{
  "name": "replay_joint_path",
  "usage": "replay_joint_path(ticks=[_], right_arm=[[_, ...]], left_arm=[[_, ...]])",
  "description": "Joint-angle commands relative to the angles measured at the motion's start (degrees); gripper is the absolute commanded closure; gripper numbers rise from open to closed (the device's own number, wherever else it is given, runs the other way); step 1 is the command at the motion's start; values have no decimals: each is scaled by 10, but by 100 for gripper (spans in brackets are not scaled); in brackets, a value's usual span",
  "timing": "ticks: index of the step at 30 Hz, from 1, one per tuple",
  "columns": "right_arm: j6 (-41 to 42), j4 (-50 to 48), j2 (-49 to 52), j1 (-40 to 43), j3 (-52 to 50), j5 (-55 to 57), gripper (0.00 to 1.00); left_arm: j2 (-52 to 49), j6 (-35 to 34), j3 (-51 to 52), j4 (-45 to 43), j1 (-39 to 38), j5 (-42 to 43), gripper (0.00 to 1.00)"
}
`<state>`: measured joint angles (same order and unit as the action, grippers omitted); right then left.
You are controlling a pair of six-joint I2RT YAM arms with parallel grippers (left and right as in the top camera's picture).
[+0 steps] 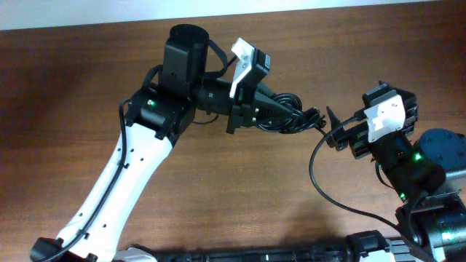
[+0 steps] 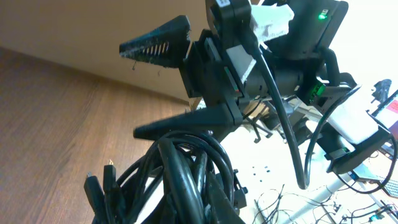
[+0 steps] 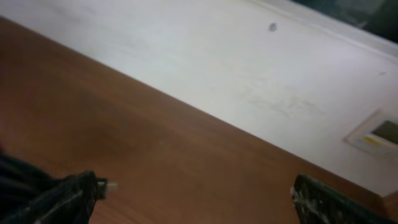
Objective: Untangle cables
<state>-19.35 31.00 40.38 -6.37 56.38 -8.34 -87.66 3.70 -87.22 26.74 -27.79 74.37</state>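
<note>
A tangled bundle of black cables [image 1: 291,116] hangs off the table with my left gripper [image 1: 280,110] shut on it. In the left wrist view the bundle [image 2: 180,180] fills the bottom centre and hides most of my left fingers; loose plug ends [image 2: 99,186] stick out at its left. My right gripper [image 1: 333,129] is open just right of the bundle, pointing at it and not touching. From the left wrist it shows as two spread black fingers [image 2: 155,43]. In the right wrist view my right gripper [image 3: 196,202] is wide open, with a plug tip [image 3: 102,185] beside its left fingertip [image 3: 74,193].
The brown wooden table [image 1: 240,189] lies below both arms. A black cable [image 1: 314,171] loops from the right arm's wrist down to its base [image 1: 429,218]. A pale wall [image 3: 205,56] runs behind the table's far edge.
</note>
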Motion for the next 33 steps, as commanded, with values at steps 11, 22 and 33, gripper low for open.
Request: replay_joint_path(ticks=[11,22,33], right_arm=[[0,69,-5,0,9,-149,1],[1,79,-5,0,9,-195,1],[1,30,17,0,9,-195,1]], left_arm=[[3,11,-5,-8,-2,-28,100],[3,11,-5,-14,-2,-28,100],[3,7,-5,-24,-26,13,100]])
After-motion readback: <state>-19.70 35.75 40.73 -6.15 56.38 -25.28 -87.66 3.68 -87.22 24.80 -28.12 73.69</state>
